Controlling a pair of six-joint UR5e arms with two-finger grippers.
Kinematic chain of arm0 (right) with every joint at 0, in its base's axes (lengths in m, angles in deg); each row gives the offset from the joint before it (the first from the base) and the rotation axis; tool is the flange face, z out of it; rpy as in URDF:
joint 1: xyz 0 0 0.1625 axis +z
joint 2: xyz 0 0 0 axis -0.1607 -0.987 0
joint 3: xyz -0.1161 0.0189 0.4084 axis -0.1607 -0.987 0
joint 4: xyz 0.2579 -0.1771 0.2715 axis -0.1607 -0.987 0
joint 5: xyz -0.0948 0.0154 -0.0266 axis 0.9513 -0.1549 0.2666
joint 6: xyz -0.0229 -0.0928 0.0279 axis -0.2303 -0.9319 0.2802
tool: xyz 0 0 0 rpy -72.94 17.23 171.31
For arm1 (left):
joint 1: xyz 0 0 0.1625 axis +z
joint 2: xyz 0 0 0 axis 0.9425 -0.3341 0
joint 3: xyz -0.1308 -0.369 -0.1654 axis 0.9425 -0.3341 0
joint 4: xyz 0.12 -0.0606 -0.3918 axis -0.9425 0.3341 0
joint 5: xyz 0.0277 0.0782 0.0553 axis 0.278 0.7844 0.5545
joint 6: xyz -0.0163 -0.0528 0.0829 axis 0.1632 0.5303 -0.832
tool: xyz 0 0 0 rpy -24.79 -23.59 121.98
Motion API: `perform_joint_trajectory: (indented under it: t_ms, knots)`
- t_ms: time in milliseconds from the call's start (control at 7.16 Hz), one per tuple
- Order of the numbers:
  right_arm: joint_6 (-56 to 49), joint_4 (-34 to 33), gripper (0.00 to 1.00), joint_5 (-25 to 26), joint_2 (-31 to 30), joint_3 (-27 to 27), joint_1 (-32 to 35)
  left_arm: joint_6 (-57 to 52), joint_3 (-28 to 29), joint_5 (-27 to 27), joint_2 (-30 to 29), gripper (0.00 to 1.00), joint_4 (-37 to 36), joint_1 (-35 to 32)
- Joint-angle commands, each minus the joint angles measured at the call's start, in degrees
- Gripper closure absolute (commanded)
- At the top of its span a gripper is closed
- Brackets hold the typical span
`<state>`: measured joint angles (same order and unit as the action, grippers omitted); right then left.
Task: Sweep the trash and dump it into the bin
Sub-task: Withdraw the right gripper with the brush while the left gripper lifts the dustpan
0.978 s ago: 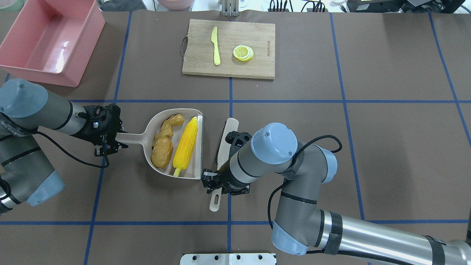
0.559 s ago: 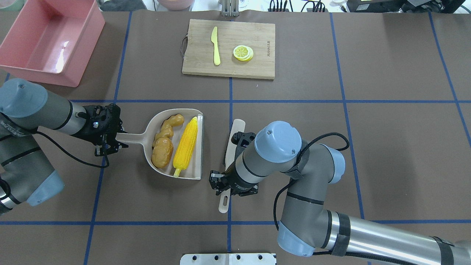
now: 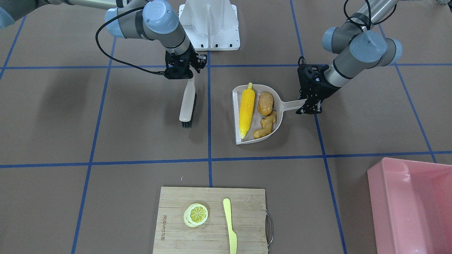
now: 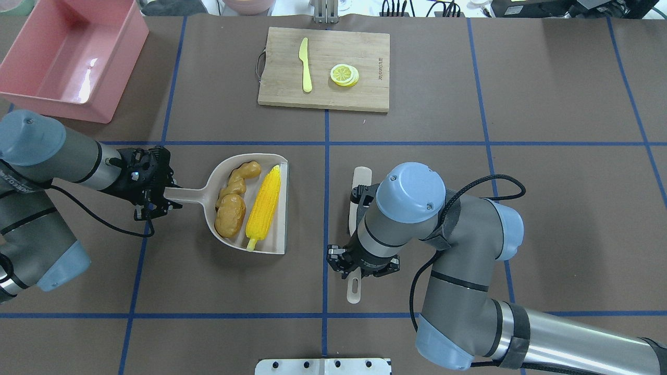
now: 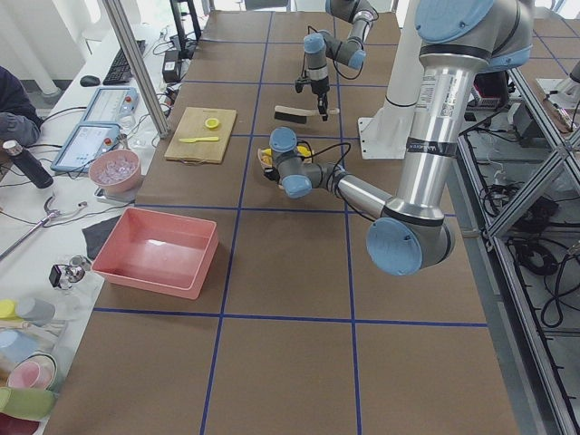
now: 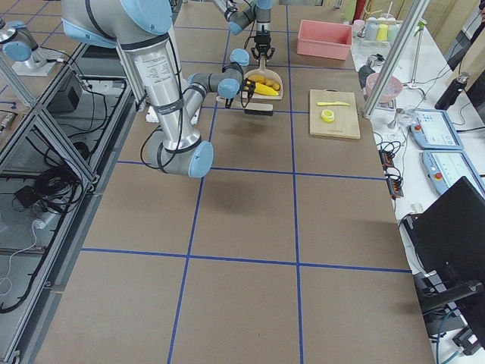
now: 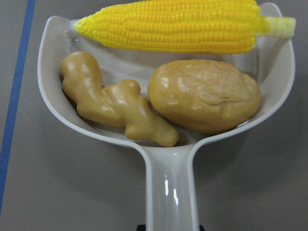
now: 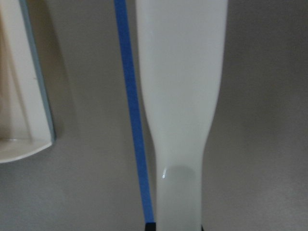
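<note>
The corn cob, brown potato and ginger root lie in the beige dustpan on the table. My left gripper is shut on the dustpan's handle. The left wrist view shows the corn, potato and ginger in the pan. My right gripper is shut on the white brush, which stands right of the pan and apart from it. The pink bin sits empty at the far left corner.
A wooden cutting board at the far middle holds a pale yellow knife and a lemon slice. A white mount plate sits at the near edge. The pan's open edge shows in the right wrist view.
My right arm has carried the brush to the right, away from the dustpan's open edge. The left arm, the dustpan and the trash have not moved.
</note>
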<state>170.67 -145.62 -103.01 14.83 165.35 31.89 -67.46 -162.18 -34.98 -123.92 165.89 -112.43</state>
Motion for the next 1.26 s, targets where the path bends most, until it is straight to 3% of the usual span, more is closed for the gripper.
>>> perform_joint_trajectory:
  t_ms: [0,279,838,1118]
  knots:
    - [-3.23,-4.86,1.0,0.2,-2.68,2.63,0.04,2.78,-1.74,-0.2,0.03,0.81,0.17,-0.33]
    - [-7.35,-12.14,1.0,0.9,-5.93,8.77,0.91,5.7,-2.1,-0.2,0.38,0.83,2.1,-0.24]
    - [-10.96,-17.51,1.0,1.25,-9.01,12.38,1.01,9.04,-2.98,-0.37,1.79,0.86,5.08,-0.33]
    - [-15.79,-25.16,1.0,3.0,-13.48,19.23,2.23,13.16,-2.98,-0.55,1.88,0.86,9.38,-0.33]
